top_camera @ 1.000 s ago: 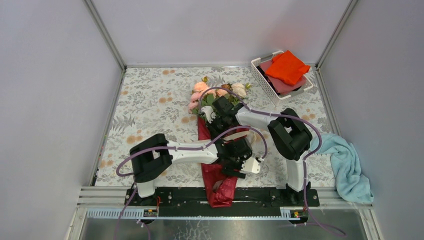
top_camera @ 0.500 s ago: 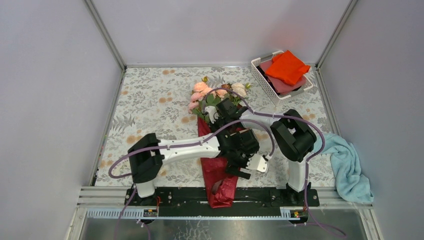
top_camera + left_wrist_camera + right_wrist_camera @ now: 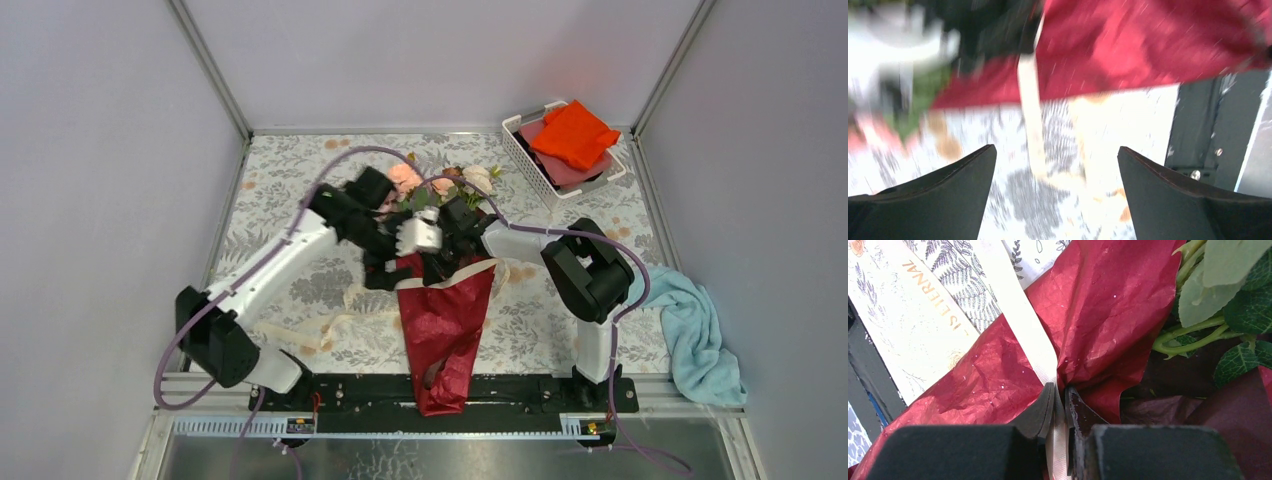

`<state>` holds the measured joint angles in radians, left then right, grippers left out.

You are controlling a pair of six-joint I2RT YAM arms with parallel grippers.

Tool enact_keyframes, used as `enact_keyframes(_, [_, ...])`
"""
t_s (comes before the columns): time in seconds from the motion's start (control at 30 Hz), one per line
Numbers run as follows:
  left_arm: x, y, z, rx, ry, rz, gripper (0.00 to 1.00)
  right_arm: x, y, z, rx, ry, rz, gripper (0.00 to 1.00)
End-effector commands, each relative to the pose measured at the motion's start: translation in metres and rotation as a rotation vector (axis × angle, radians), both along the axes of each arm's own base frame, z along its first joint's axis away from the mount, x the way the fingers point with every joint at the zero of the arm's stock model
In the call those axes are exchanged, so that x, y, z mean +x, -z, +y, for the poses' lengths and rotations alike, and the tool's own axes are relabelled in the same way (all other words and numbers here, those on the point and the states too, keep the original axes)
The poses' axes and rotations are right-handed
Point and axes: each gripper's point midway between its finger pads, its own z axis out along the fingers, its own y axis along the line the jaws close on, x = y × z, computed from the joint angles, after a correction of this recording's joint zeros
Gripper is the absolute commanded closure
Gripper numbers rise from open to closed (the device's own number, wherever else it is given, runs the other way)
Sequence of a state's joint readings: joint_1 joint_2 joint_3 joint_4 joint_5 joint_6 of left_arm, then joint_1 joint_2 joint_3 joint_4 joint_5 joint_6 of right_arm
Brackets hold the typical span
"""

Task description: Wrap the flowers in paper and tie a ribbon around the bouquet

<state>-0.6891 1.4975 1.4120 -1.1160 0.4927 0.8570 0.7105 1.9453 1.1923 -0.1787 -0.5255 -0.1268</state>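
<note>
Jaws of the right gripper (image 3: 1060, 395) are pinched tight on the cream ribbon (image 3: 1018, 325), right at the edge of the dark red paper (image 3: 1108, 305). Jaws of the left gripper (image 3: 1057, 155) are wide apart and hold nothing. They hang over the counter (image 3: 290, 200) just left of the paper, with a strip of ribbon under them. That view is blurry.

From above, the pointy end of the bouquet (image 3: 445, 330) is nearest. It sticks out over the black rail (image 3: 520, 392) where the arms are bolted. The paper makes a cone that gets wider farther from the arms. The ribbon runs across the cone's wide top, and a long floppy end lies on the counter to the left. Both grippers meet at that top. Past them, the pink and cream flowers (image 3: 405, 178) poke out with green leaves. A blue towel (image 3: 690, 330) lies at the right side. In the far right corner sits a white basket (image 3: 525, 160) with an orange cloth (image 3: 572, 133) on a dull pink cloth (image 3: 575, 175).
</note>
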Motion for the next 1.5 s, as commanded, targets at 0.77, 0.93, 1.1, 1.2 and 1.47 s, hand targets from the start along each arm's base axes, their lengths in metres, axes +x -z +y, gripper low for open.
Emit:
enact_keyframes(0.77, [-0.055, 0.157, 0.176, 0.296, -0.505, 0.409, 0.15, 0.004, 0.004, -0.007, -0.031, 0.014, -0.030, 0.87])
enact_keyframes(0.93, [-0.065, 0.158, 0.171, 0.285, -0.495, 0.436, 0.42, 0.005, 0.001, -0.008, -0.032, 0.018, -0.043, 0.87])
enact_keyframes(1.1, [-0.065, 0.151, 0.172, 0.275, -0.510, 0.399, 0.92, 0.005, 0.001, -0.010, -0.037, 0.021, -0.048, 0.87])
enact_keyframes(1.2, [-0.053, 0.125, 0.175, 0.279, -0.555, 0.334, 1.00, 0.004, 0.002, -0.010, -0.038, 0.018, -0.036, 0.87])
enact_keyframes(1.47, [-0.013, 0.012, 0.092, 0.008, -0.372, 0.128, 1.00, -0.001, -0.002, -0.004, 0.007, 0.025, -0.013, 0.86])
